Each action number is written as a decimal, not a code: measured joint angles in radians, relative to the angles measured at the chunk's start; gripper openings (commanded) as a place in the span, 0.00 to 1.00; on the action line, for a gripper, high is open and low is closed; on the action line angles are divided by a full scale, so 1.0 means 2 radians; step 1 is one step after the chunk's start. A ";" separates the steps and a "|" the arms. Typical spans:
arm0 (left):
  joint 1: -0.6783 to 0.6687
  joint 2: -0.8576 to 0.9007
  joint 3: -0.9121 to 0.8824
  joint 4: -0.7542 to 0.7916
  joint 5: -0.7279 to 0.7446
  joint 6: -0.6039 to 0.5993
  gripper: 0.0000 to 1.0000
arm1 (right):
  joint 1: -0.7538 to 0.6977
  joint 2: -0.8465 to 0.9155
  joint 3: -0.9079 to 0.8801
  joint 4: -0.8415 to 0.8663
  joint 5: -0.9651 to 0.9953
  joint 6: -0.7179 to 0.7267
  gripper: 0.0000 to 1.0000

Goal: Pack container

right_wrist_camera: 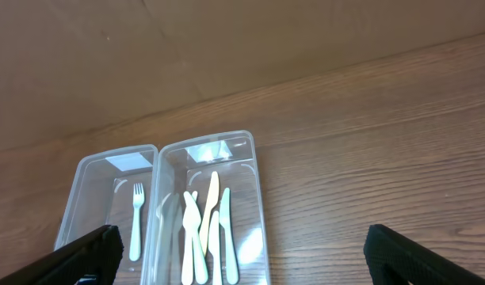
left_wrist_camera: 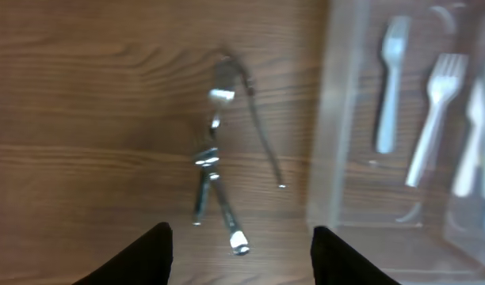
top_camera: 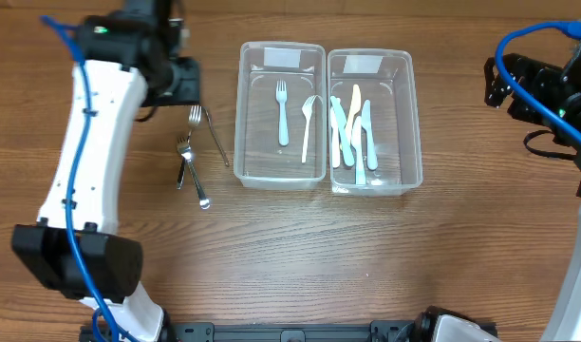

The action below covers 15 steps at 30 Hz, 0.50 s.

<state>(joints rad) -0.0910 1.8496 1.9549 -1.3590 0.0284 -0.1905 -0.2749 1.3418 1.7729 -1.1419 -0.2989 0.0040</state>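
Two clear plastic containers stand side by side. The left container (top_camera: 241, 114) holds two plastic forks (top_camera: 282, 112). The right container (top_camera: 416, 123) holds several plastic knives (top_camera: 355, 133). A few metal forks (top_camera: 193, 157) lie on the table left of the containers; they also show in the left wrist view (left_wrist_camera: 216, 158). My left gripper (left_wrist_camera: 241, 261) is open and empty, hovering above the metal forks. My right gripper (right_wrist_camera: 238, 269) is open and empty, raised at the far right, well away from the containers (right_wrist_camera: 258, 198).
The wooden table (top_camera: 366, 256) stretches in front of the containers. A brown wall (right_wrist_camera: 147, 47) rises behind the table in the right wrist view. The left arm's base (top_camera: 77, 261) stands at the front left.
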 measured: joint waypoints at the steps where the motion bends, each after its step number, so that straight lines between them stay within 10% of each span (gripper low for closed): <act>1: 0.009 0.002 -0.009 0.005 0.001 0.002 0.53 | 0.000 0.000 0.000 0.000 0.000 0.000 1.00; 15: 0.013 0.026 -0.254 0.156 0.026 -0.071 0.51 | 0.000 0.000 0.000 0.000 0.000 0.000 1.00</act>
<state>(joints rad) -0.0647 1.9011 1.4460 -1.0477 0.0811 -0.3321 -0.2749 1.3418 1.7729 -1.1419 -0.2985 0.0044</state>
